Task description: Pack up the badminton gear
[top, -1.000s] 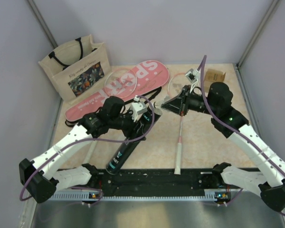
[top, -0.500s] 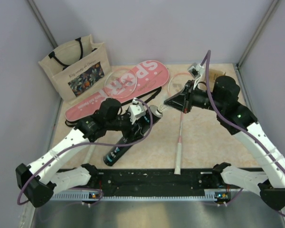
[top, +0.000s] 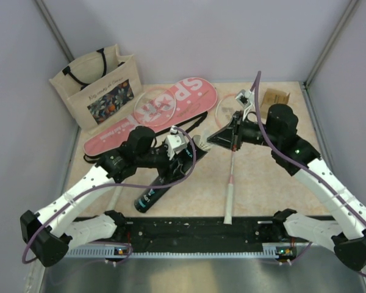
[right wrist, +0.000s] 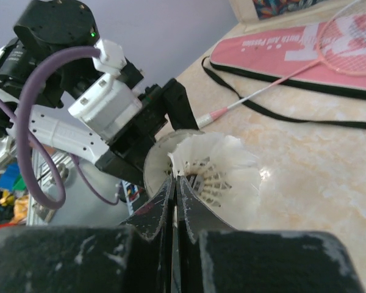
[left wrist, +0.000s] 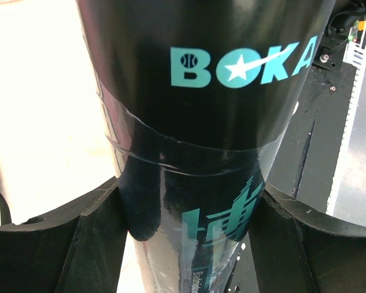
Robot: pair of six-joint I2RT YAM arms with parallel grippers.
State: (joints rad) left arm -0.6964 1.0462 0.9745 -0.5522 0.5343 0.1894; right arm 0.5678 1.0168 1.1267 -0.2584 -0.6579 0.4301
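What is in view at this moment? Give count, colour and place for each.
tote bag: one, beige with floral print, standing far left.
cover: one, pink, "SPORT" lettering, black strap, flat beside the bag.
rackets: two, pink frames, white handles; one with its head on the cover, one on the table right of the tube.
cardboard box: one, brown, far right.
dark tube: one, teal print, tilted, in the left gripper.
shuttlecock: one seen, white, at the tube's open mouth.
table: one, beige.
left gripper: black, closed around the tube.
right gripper: black, shut on the shuttlecock's feathers.
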